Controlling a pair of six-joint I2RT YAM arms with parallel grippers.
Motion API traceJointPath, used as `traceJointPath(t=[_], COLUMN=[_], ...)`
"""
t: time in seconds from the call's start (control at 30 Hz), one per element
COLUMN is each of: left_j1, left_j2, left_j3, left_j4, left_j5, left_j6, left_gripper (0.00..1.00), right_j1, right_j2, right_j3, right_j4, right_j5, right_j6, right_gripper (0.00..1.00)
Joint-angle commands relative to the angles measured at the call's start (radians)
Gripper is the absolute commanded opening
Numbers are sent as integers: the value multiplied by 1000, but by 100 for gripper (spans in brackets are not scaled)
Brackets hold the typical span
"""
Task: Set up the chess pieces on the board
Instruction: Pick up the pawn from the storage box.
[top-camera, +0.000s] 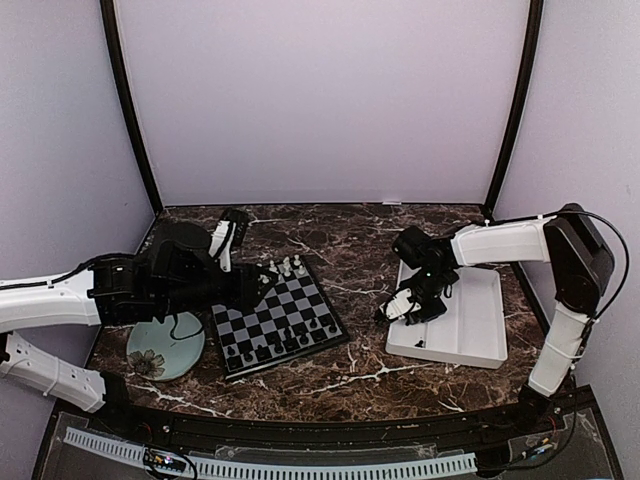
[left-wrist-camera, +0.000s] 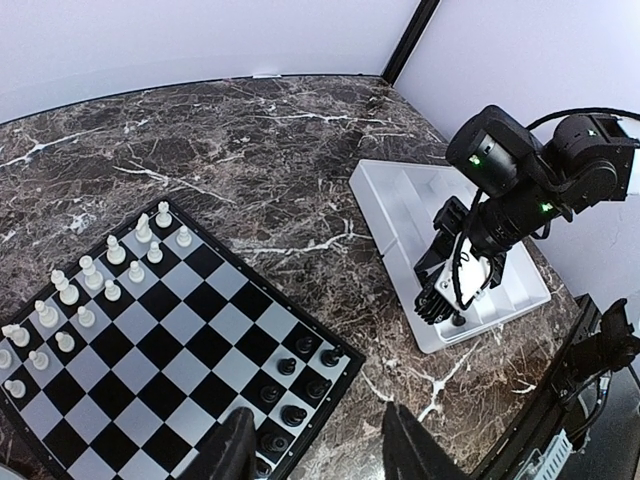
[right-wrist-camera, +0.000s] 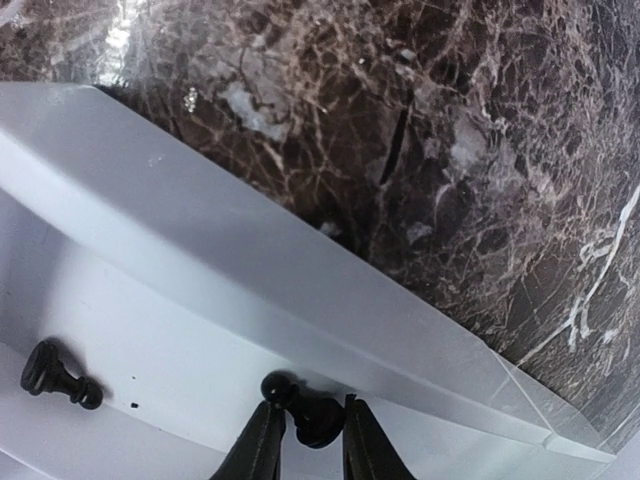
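The right gripper (right-wrist-camera: 308, 432) is low inside the white tray (right-wrist-camera: 200, 240), and its jaws pinch a small black chess piece (right-wrist-camera: 312, 412) close to the tray wall; a second black piece (right-wrist-camera: 55, 375) lies on its side on the tray floor, apart from it; the left gripper (left-wrist-camera: 320, 445) hangs with jaws partly open, holding nothing, over the edge of the board (left-wrist-camera: 190, 330); there white pieces (left-wrist-camera: 90, 275) stand in two rows at one side, and a few black pieces (left-wrist-camera: 295, 385) stand at the opposite side, near this gripper.
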Motion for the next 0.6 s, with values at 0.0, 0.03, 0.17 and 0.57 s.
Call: traceJointPath(t=[0.0, 0.03, 0.17, 0.57], left_j1=[-3, -3, -3, -3], left_j2=[-32, -31, -26, 162], left_j3=[-26, -27, -31, 30], left_j4=[36, 36, 39, 222], left_j5=[-8, -7, -2, 15], left_j6=[-5, -5, -8, 8], left_gripper=[45, 45, 45, 44], right_j1=[13, 13, 11, -206], right_j2=[19, 23, 12, -15], right_j3=[-9, -14, -28, 215], right_j4=[-66, -64, -57, -258], right_j5=[-65, -59, -66, -541], right_j6=[72, 80, 109, 357], right_gripper=[21, 19, 15, 12])
